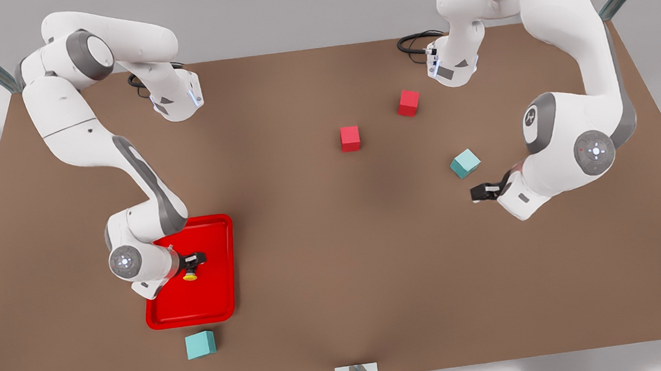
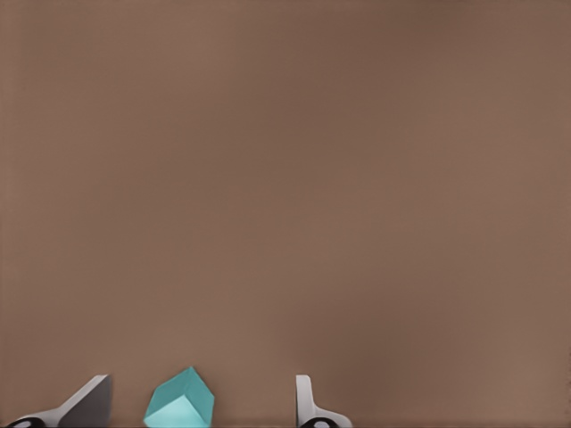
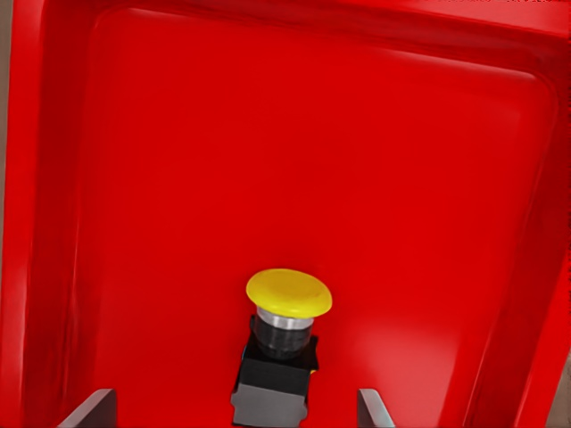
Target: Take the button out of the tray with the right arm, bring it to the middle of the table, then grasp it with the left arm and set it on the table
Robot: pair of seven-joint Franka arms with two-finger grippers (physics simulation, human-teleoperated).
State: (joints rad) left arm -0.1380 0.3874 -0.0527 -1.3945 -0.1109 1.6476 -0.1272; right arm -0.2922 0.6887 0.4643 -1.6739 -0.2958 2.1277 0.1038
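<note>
Step in hand, by the look of it: closing on the button (image 3: 280,343) inside the tray (image 1: 219,293), lower left of the front view. Right gripper (image 1: 192,260) over the tray, fingers spread wide, straddling the button's grey-black body, not yet touching. Best done by lowering straight, pinching the boxy body below the yellow cap, then lifting clear of the raised rim. Nothing else in the tray but the button, lying on its side. Left gripper (image 1: 479,191) waiting at the right of the front view, fingers apart, just beside a teal cube (image 1: 465,163) on the table (image 1: 336,239).
</note>
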